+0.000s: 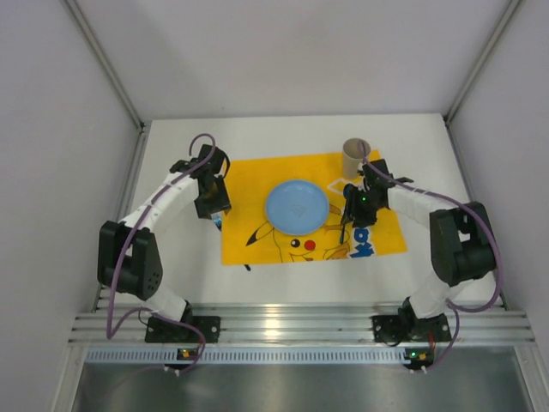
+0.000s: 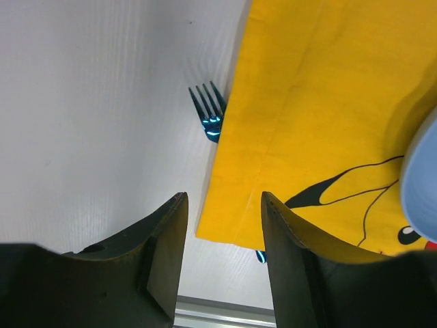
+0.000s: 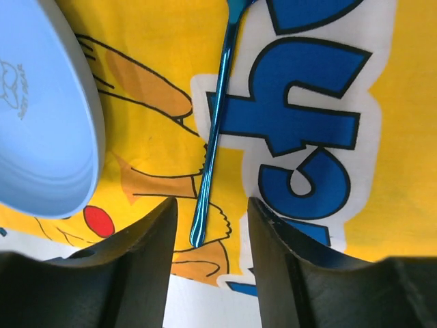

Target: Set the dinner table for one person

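In the left claw (image 2: 223, 205): nothing. Spread wide, poised over the left edge of the yellow mat (image 2: 328, 102), close to its near corner. Just beyond, poking from under that edge, the tines of a blue fork (image 2: 210, 113), pointing away from the arm bases, long axis along the edge, handle mostly hidden beneath the cloth.

In the right claw (image 3: 210, 205): likewise parted, gripping nothing, straddling the end of a slim blue utensil handle (image 3: 217, 116) lying on the mat. Cannot tell about contact. To its left, a pale blue plate (image 3: 41, 116) at the mat's middle. Farther off, a beige cup (image 1: 355, 156), upright by the mat's far-right corner.

Under everything, the white surface (image 1: 274, 137): flat, long axis running left to right, between grey panels.
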Motion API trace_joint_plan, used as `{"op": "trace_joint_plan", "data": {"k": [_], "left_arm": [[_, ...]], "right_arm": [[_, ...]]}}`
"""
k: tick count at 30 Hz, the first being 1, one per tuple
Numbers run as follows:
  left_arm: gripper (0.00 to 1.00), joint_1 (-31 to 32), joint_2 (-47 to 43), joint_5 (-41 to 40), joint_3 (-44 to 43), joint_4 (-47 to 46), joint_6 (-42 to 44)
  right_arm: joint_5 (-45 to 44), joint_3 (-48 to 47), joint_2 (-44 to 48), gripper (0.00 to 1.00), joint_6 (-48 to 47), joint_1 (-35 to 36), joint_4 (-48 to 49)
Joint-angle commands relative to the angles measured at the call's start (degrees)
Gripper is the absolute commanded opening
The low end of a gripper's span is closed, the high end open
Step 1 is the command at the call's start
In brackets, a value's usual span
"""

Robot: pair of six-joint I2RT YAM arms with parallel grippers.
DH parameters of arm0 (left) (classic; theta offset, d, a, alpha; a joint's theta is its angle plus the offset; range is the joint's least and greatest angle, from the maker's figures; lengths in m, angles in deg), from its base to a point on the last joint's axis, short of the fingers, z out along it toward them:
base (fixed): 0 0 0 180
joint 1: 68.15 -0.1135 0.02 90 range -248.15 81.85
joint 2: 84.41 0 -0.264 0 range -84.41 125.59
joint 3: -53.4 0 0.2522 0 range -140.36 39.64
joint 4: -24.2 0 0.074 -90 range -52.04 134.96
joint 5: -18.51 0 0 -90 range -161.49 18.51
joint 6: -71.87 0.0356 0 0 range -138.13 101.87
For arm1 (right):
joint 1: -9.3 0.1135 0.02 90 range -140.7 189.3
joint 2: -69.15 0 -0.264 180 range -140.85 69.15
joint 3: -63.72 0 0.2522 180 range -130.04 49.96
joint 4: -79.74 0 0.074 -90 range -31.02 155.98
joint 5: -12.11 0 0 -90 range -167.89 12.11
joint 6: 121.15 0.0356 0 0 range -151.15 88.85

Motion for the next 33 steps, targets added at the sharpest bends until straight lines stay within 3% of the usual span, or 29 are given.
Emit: {"op": "trace_joint_plan", "data": {"k": [1,10,20,33], "left_arm": [[0.52,-1.5,-1.9,-0.9,1.5,-0.9,1.6],[0.51,-5.1,0.0,-2.2,3.1,-2.5,2.7],[0.49,-7.4,7.2,-1.5,5.7,-9.9,3.4],[0.54,-11.3,9.0,9.5,11.5,-27.3,6.9]], "right_arm": [[-4.4,-3.2,1.6,0.47,-0.6,0.0,-1.4],[-9.1,-6.0,10.6,0.47,-0.1,0.1,-11.2],[-9.1,-1.8,22.6,0.47,-0.1,0.1,-18.9],[-12.7,0.7,28.3,0.47,-1.6,0.0,-25.6]]}}
